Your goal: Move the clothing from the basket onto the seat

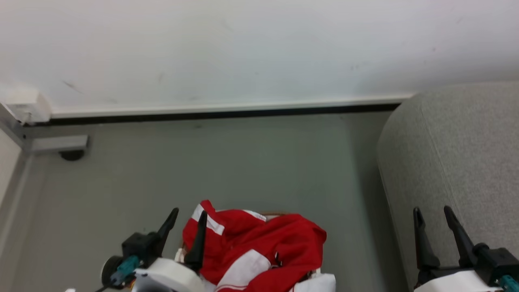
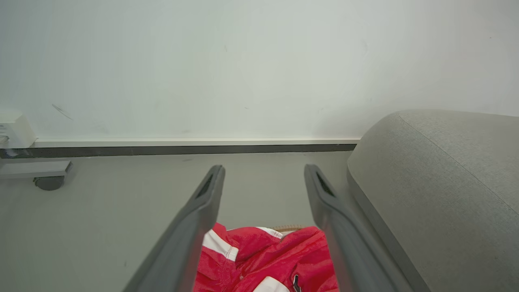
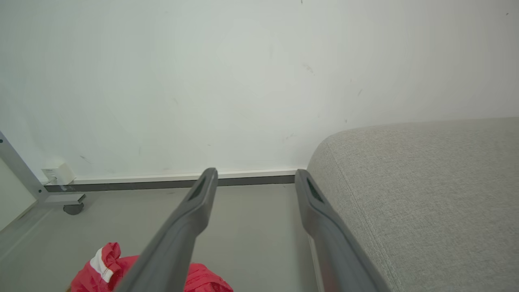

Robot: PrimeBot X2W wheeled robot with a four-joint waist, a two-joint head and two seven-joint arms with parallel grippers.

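The red clothing with white stripes lies heaped over the basket, of which just a sliver of brown rim shows at the bottom centre of the head view. My left gripper stands open at the heap's left edge, nothing between its fingers. In the left wrist view the clothing lies below and between the open left gripper. The grey seat is at the right. My right gripper is open in front of it, empty. The right wrist view has the seat, the clothing and the open right gripper.
A white wall with a dark skirting strip runs across the back. A metal frame leg with a caster stands at the back left, and a white box sits on the wall there. Grey floor lies between basket and wall.
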